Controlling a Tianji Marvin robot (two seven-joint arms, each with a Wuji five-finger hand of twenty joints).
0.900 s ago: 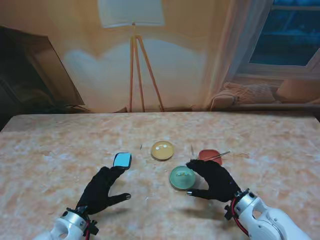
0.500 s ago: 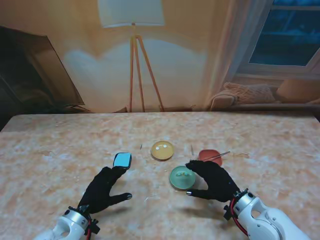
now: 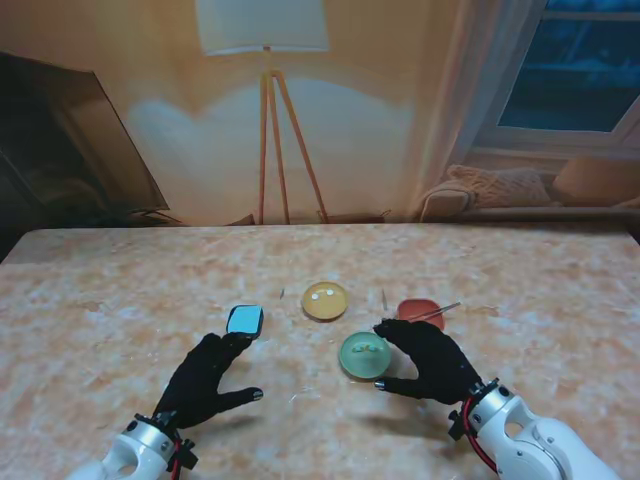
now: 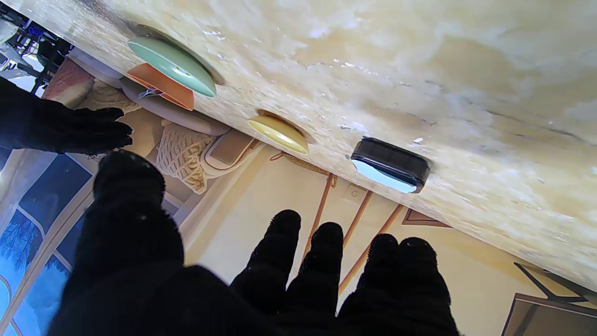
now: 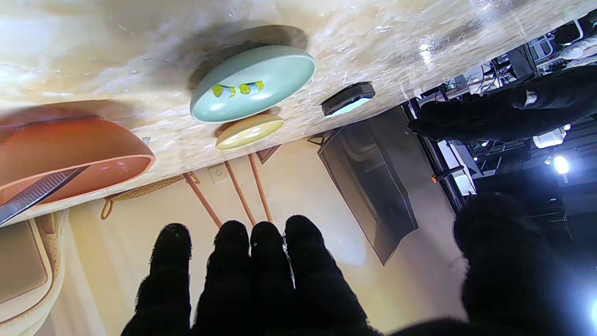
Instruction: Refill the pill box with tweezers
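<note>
Tweezers (image 3: 436, 313) poke from the red dish (image 3: 419, 311) (tips hidden); both hands (image 3: 205, 381) (image 3: 428, 361) wide, holding nothing.

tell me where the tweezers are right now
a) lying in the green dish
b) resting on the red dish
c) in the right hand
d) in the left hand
b, the tweezers lie across the rim of the red dish, while the right hand and the left hand both hold nothing, fingers apart, and the green dish holds only small yellow pills.
</note>
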